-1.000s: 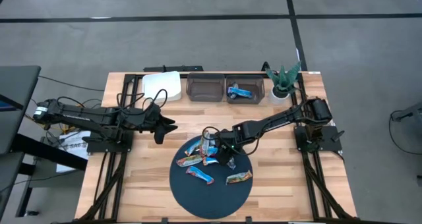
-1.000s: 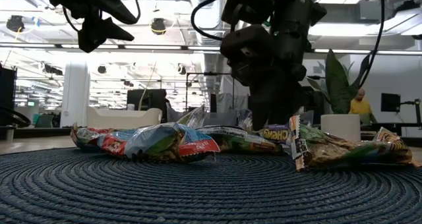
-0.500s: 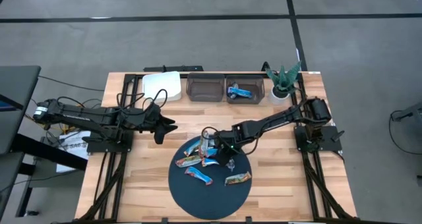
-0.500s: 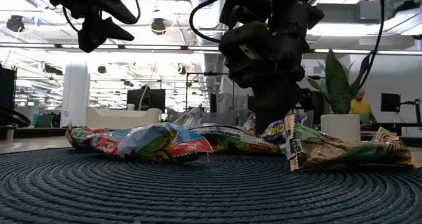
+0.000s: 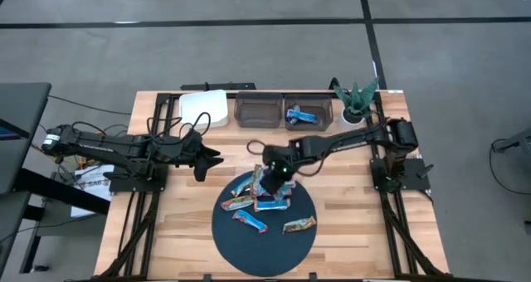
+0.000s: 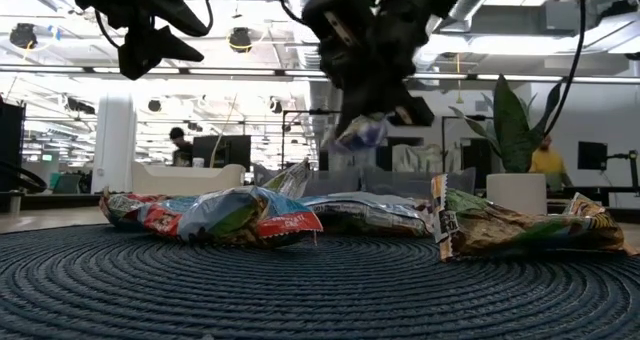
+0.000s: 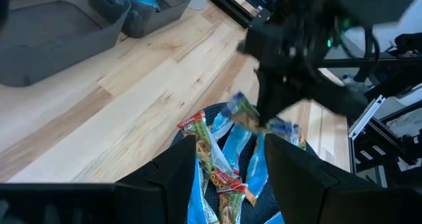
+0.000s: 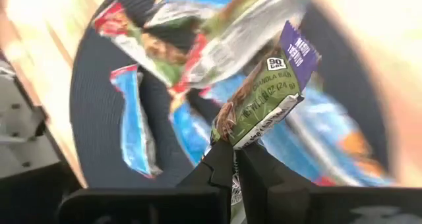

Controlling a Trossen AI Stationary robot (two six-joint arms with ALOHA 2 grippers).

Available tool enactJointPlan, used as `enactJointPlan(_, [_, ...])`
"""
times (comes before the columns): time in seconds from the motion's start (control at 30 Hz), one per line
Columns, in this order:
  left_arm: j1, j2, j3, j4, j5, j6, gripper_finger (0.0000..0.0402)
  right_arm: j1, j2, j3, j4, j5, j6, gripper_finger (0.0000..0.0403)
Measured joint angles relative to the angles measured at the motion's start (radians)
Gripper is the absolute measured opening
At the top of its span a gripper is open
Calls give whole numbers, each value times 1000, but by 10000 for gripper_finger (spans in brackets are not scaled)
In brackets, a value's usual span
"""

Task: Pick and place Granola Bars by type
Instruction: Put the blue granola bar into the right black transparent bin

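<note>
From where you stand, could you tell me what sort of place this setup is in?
Probably a robotics lab in an open-plan office: a wooden workbench on a black frame over grey floor, ceiling ducts and strip lights behind, and a person in yellow beside a monitor.

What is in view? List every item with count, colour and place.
loose bars: about eight, blue, red, tan, on the mat
held bar: one, green with a purple corner, lifted over the mat
binned bars: at least two, blue and silvery, in the right-hand bin
bins: two, dark clear, back edge
mat: one, dark blue, round
white tray: one, beside the bins
potted plant: one, green, back corner
table: one, wooden
right gripper: shut on the held bar
left gripper: open, beside the mat
</note>
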Motion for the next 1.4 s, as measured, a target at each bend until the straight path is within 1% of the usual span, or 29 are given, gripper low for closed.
enactJointPlan(0.13, [0, 0, 0, 0, -1, 0, 173, -72, -20, 80, -87, 88, -75, 3])
enactJointPlan(0.17, [0, 0, 0, 0, -1, 0, 173, -96, -27, 96, -126, 113, -95, 3])
enactJointPlan(0.23, [0, 0, 0, 0, -2, 4, 173, -150, -28, 138, -140, 162, -130, 1])
enactJointPlan(0.3, [0, 0, 0, 6, -5, 10, 173, -209, -39, 167, -210, 208, -168, 1])
enactJointPlan(0.37, [0, 0, 0, 5, -7, 11, 173, -266, -43, 195, -220, 251, -196, 2])
enactJointPlan(0.47, [0, 0, 0, 8, -6, 11, 173, -352, -58, 216, -303, 286, -241, 1])
enactJointPlan(0.53, [0, 0, 0, 8, -6, 11, 173, -402, -59, 230, -320, 305, -268, 1])
enactJointPlan(0.6, [0, 0, 0, 8, -6, 11, 173, -454, -66, 233, -408, 317, -300, 1])
enactJointPlan(0.73, [0, 0, 0, 8, -6, 9, 173, -528, -69, 233, -490, 366, -353, 1])
enactJointPlan(0.9, [0, 0, 0, 7, -7, 17, 173, -606, -69, 233, -516, 367, -418, 1])
enactJointPlan(1.0, [0, 0, 0, 7, -18, 43, 173, -634, -69, 233, -516, 367, -426, 1])
enactJointPlan(1.2, [0, 0, 0, 8, -179, 53, 173, -660, -69, 233, -516, 364, -447, 1])
enactJointPlan(1.4, [0, 0, 0, 8, -237, 64, 173, -662, -69, 233, -499, 364, -470, 5])
